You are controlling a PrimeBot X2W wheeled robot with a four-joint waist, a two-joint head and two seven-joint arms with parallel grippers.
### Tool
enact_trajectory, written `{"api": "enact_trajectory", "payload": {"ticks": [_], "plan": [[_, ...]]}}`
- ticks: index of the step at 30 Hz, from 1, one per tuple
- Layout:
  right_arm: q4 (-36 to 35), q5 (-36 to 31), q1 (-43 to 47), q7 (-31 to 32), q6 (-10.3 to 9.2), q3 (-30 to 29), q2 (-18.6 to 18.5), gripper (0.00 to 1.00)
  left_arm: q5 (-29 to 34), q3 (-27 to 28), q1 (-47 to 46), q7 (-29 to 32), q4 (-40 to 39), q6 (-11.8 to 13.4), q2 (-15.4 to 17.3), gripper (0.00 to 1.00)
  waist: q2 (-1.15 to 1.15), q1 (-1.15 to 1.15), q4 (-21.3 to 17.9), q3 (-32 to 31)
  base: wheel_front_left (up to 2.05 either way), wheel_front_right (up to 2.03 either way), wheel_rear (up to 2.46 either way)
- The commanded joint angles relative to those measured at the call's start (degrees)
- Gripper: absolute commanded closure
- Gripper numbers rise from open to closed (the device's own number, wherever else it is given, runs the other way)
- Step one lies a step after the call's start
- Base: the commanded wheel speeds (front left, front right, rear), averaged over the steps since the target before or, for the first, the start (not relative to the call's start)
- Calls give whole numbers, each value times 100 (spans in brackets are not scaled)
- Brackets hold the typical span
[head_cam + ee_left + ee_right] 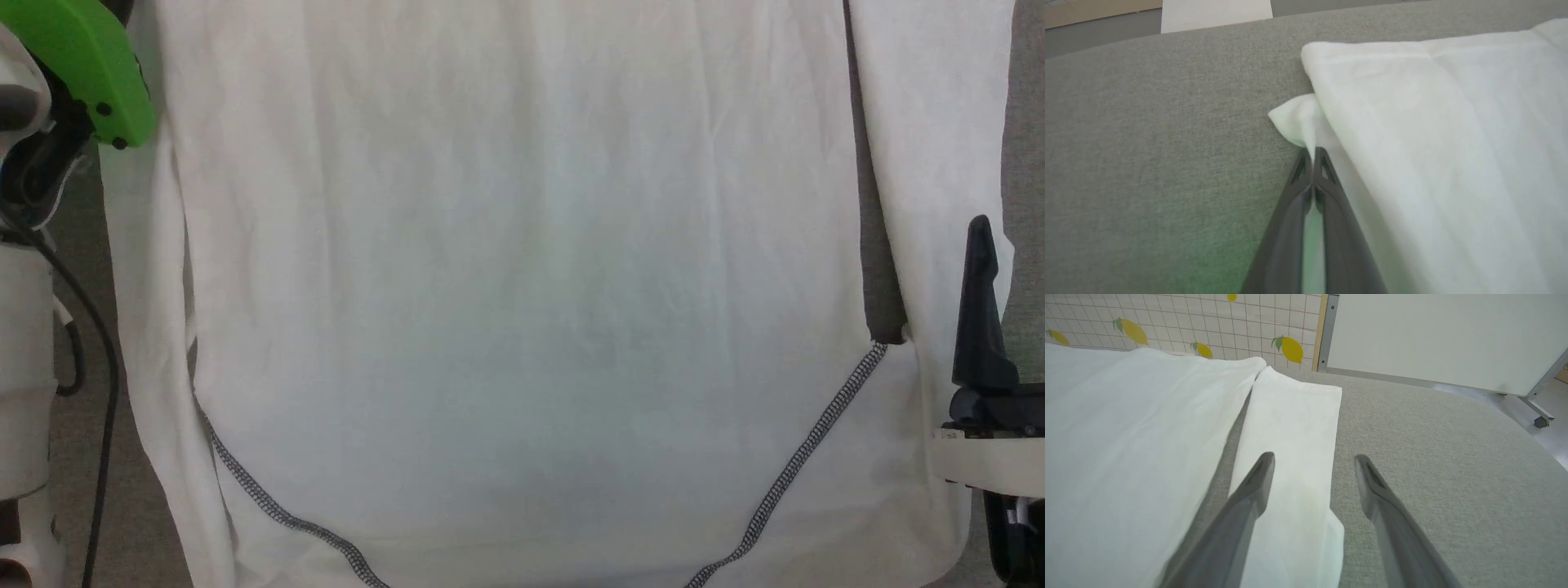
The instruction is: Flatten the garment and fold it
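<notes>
The garment (522, 294), a white long-sleeved shirt, lies spread flat, with dark zigzag shoulder seams (808, 457) near the head view's bottom. Its sleeves lie along both sides of the body. In the left wrist view my left gripper (1313, 152) is shut on a small pinch of the garment's (1433, 143) white fabric at the edge of the left sleeve. My right gripper (1314, 459) stands open over the outer edge of the right sleeve (1294, 428), one finger above the fabric and one above the table. One of its dark fingers (980, 302) shows at the head view's right.
The shirt lies on a grey fabric-covered table (1147, 143) with a rounded far edge (1515, 416). Beyond it stand a white panel on casters (1433, 335) and a lemon-patterned tiled wall (1167, 318). My left arm's green wrist cover (90, 65) and black cable (106, 392) are at the left.
</notes>
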Motion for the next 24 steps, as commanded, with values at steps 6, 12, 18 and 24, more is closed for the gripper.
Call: {"api": "enact_trajectory", "payload": {"ticks": [6,12,18,24], "plan": [[102,33,-75,-59,-9,18,6,0,-149,263,272,-386,94,127,19,100,0,0,54,-410,0,0,0],[201,70,11,-49,-9,64,6,0,-367,564,677,-674,60,169,50,100,0,0,121,-886,0,0,0],[317,122,170,-29,-9,53,6,0,-625,862,1187,-875,5,150,107,100,0,0,250,-1469,0,0,0],[415,171,386,16,-9,42,6,0,-853,1249,1795,-945,-40,196,256,100,0,0,398,-2099,0,0,0]]}}
